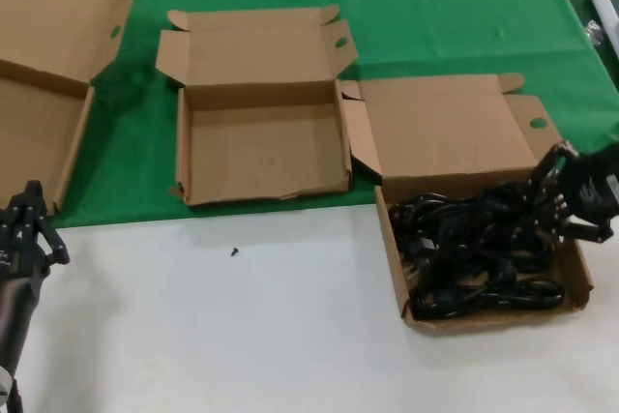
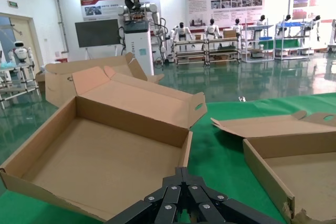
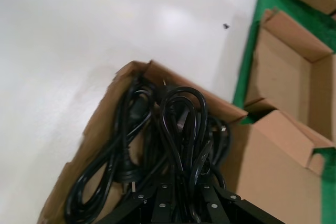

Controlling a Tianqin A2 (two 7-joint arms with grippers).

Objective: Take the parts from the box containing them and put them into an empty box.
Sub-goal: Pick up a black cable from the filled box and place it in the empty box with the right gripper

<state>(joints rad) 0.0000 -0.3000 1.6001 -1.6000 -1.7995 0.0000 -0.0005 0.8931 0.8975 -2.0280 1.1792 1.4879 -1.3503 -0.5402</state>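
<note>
The left hand (image 1: 29, 224) hangs low at the near left edge of the white counter (image 1: 242, 336); I cannot tell how far it is open. Just beyond it, at far left on the green cloth (image 1: 435, 7), lies a bigger cardboard box (image 1: 39, 74). In the middle sits the empty box (image 1: 261, 147), lid thrown back, its front wall at the edge of the cloth. A small dark speck (image 1: 234, 252) lies on the counter in front of it. To the right is the box of parts (image 1: 455, 137), full of coiled black power cables (image 1: 474, 258). The right hand (image 1: 566, 210) is down at that box's right side among the cables; it grips one. No readable writing on the boxes.
</note>
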